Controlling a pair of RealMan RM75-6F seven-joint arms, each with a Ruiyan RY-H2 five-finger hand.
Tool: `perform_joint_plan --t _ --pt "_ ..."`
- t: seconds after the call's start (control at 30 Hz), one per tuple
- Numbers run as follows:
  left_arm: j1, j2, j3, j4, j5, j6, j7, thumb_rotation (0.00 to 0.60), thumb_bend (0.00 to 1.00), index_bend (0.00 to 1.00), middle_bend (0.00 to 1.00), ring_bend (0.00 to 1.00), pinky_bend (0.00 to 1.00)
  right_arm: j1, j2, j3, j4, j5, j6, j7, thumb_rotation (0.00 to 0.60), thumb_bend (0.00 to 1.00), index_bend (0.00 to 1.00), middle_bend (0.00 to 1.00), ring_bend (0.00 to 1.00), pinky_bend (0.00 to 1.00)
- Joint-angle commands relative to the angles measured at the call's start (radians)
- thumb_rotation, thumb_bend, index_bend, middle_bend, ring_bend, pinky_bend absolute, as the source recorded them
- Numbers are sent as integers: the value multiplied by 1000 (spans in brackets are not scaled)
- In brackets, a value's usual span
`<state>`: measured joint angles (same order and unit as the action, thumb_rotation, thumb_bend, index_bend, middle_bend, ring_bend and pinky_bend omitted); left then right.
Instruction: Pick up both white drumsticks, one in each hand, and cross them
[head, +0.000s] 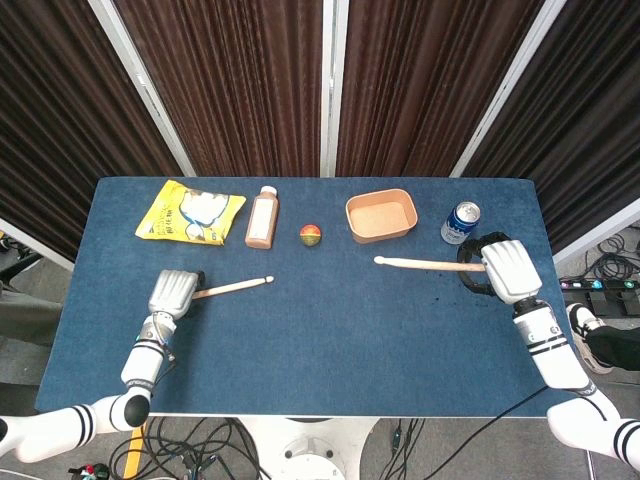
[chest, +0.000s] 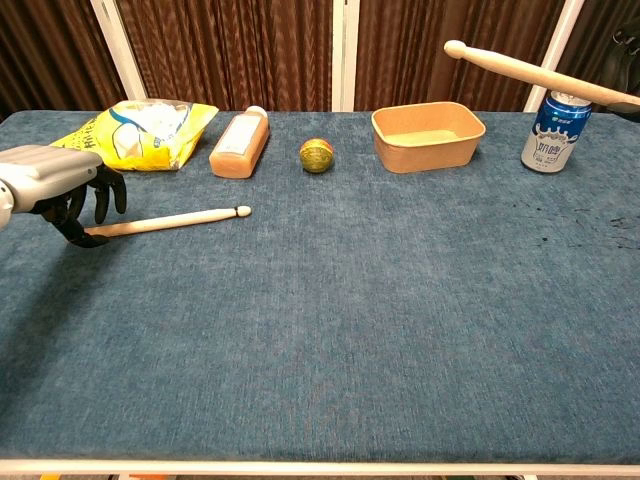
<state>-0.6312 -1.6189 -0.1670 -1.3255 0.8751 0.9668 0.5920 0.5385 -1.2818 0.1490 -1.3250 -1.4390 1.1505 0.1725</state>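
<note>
The right hand (head: 497, 269) is closed around the butt of one white drumstick (head: 425, 264) and holds it clear of the table; in the chest view that stick (chest: 530, 70) slants across the upper right corner, its rounded tip toward the centre, passing in front of the blue drink can (chest: 551, 131). The hand itself is almost wholly out of the chest view.

The left hand (head: 172, 294) sits over the butt end of the other white drumstick (head: 235, 287), which lies flat on the cloth with its tip pointing right. In the chest view the dark fingers (chest: 92, 196) of this hand (chest: 52, 177) curl down around the stick's end (chest: 170, 220); whether they actually grip it or only touch it cannot be told.

The table (head: 320, 350) is covered in dark blue cloth. Along its far edge, from left to right, stand a yellow snack bag (head: 189, 213), an orange-brown bottle (head: 262, 218) lying on its side, a small red-and-green ball (head: 311, 235), an empty tan tray (head: 381, 216) and the can (head: 460, 222).

Behind the table hang dark brown curtains (head: 230, 80) between white frame posts (head: 332, 85). Cables (head: 190, 440) lie tangled on the grey floor under the near edge, and a foot pedal unit (head: 590, 292) sits on the floor at the right.
</note>
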Motion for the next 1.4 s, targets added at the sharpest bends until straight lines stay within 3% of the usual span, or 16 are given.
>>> perform_joint_plan --t 0.03,0.57,1.1,1.4 --pt "-12 -13 3 24 -17 -6 15 600 268 408 488 557 618 0 -1 0 2 1 -2 1 600 814 695 647 436 351" --pt "-33 -43 23 98 -58 -25 41 600 300 452 509 557 622 -2 -7 0 14 10 -13 4 600 813 696 647 437 351" --pt "-44 -39 29 96 -67 -30 42 600 344 457 515 557 628 -4 -16 -2 27 13 -20 8 600 813 698 648 438 351" --pt "-41 -54 32 126 -21 -15 -4 600 424 555 594 609 648 -13 -17 -6 27 13 -14 11 600 814 699 648 441 351"
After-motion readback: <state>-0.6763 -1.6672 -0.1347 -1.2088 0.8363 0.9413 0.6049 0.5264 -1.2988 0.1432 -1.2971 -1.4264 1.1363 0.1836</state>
